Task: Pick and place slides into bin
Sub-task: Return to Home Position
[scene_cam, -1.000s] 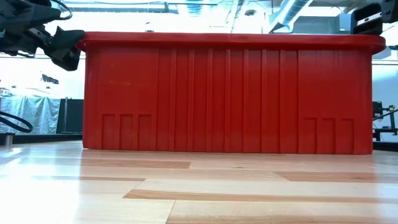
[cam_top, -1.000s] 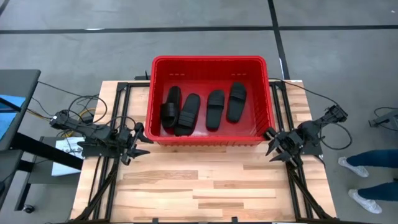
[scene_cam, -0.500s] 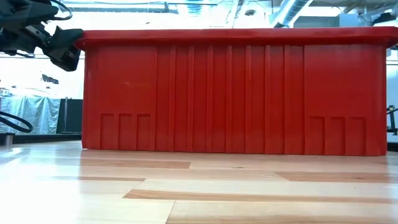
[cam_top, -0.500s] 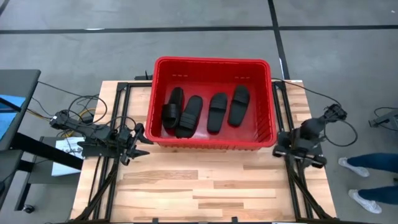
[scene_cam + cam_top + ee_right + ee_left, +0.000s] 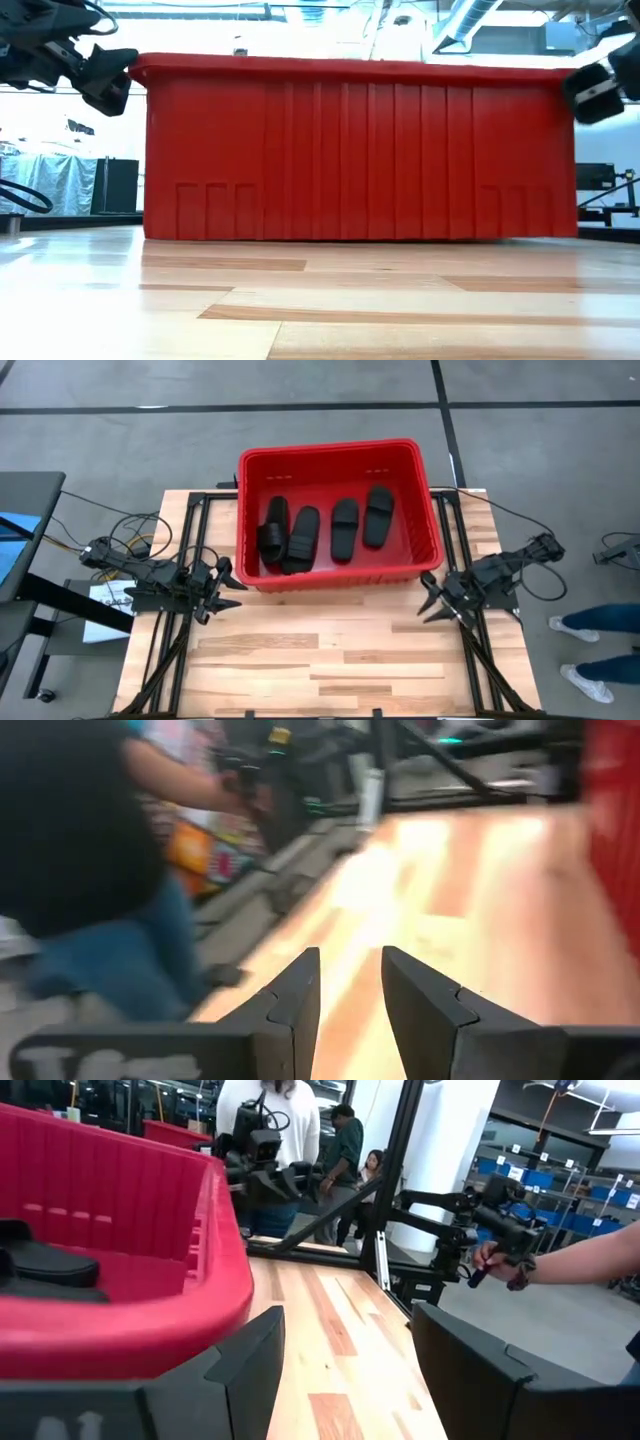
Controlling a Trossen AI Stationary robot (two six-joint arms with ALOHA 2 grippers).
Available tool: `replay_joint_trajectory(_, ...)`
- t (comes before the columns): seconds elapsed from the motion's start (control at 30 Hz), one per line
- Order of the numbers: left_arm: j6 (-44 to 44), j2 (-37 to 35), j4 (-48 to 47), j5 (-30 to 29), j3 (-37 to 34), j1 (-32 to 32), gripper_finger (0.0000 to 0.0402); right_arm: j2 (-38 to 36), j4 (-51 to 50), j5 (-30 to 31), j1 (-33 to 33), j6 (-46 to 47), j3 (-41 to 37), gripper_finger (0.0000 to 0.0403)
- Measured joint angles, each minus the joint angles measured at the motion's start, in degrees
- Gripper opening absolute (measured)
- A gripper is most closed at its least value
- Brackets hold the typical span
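Observation:
The red bin (image 5: 430,550) stands on the wooden table, turned a little askew; it also shows in the low view (image 5: 360,150). Four black slides lie flat on its floor: two at the left (image 5: 272,530) (image 5: 301,540) and two at the right (image 5: 344,530) (image 5: 378,517). My left gripper (image 5: 225,588) is open and empty beside the bin's near left corner (image 5: 215,1280). My right gripper (image 5: 428,600) is open and empty just off the bin's near right corner, its fingers (image 5: 295,995) pointing across the bare table.
Bare wooden table (image 5: 330,660) lies in front of the bin. Black frame rails (image 5: 190,560) run along both sides. People stand beyond the table (image 5: 270,1120), one hand on a leader arm (image 5: 490,1255). A person's legs (image 5: 590,622) show at the right edge.
My right gripper went against the bin's near right corner, turning, then drew back toward the near edge. The bin first slid a little to the right, then shifted toward the far left and turned slightly. The slides stayed inside it.

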Motion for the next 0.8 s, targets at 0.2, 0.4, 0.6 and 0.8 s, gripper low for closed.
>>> replay_joint_trajectory(0.2,-0.1,0.0,-1.8,0.3,0.0,0.0,0.021,1.3,-1.9,4.1,-2.8,0.3,-0.8,0.0102)
replay_joint_trajectory(0.4,-1.8,0.1,-4.5,0.8,0.0,0.0,0.021,1.8,-1.9,3.9,-3.5,1.9,-0.8,0.0102)
replay_joint_trajectory(0.6,-3.2,0.1,-4.6,0.8,0.0,0.0,0.021,1.7,-1.9,3.9,-3.5,2.4,-0.8,0.0102)
replay_joint_trajectory(0.8,-0.9,0.1,-4.6,0.8,0.0,0.0,0.021,1.7,-1.9,3.8,-3.5,2.5,-0.8,0.0102)
